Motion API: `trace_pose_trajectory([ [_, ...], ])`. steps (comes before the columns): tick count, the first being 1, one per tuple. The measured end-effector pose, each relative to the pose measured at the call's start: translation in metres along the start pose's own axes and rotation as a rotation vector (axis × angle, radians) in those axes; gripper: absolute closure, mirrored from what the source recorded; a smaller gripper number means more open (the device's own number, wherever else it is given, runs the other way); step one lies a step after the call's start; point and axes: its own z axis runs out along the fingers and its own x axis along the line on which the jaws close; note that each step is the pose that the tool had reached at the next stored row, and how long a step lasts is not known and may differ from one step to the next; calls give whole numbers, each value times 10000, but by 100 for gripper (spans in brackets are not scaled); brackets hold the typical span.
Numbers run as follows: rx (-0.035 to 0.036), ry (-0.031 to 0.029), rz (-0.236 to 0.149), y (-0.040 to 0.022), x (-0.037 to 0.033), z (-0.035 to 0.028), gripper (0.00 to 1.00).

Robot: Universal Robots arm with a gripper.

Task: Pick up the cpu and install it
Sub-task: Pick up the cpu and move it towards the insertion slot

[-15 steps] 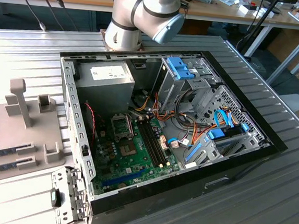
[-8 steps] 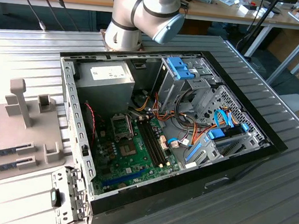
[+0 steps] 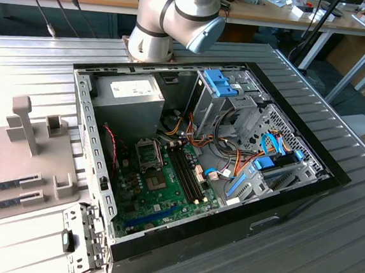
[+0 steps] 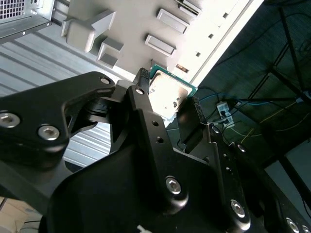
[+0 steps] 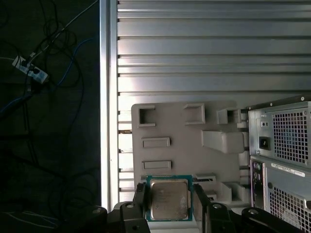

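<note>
The cpu [image 5: 168, 198], a flat square chip with a silvery top and a thin green rim, sits between my black fingers [image 5: 140, 200] in both wrist views. My gripper [image 5: 168, 203] is shut on it by two opposite edges. The held cpu [image 4: 166, 93] and gripper [image 4: 169, 101] hang well above the grey fixture plate [image 5: 184, 127] beside the computer case. In the exterior view the open case [image 3: 306, 185] lies on its side, with the green motherboard [image 3: 164, 202] and its empty socket frame [image 3: 148, 152] facing up. The arm's base and shoulder joint stand behind the case.
The grey fixture plate [image 3: 27, 155] with raised blocks lies at the exterior view's left of the case. Inside the case are a power supply [image 3: 127, 100], blue drive brackets [image 3: 220, 85], bundled cables [image 3: 231, 160] and memory slots [image 3: 186, 172]. The ribbed metal table [image 5: 209, 48] ends at an edge, with floor cables beyond.
</note>
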Motion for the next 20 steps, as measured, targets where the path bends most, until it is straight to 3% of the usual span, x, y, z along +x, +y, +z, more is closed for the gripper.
trace_pose_trajectory([
  [13, 0, 0, 0, 5, -7, -121, 53],
  [20, 0, 0, 0, 6, -7, -133, 53],
])
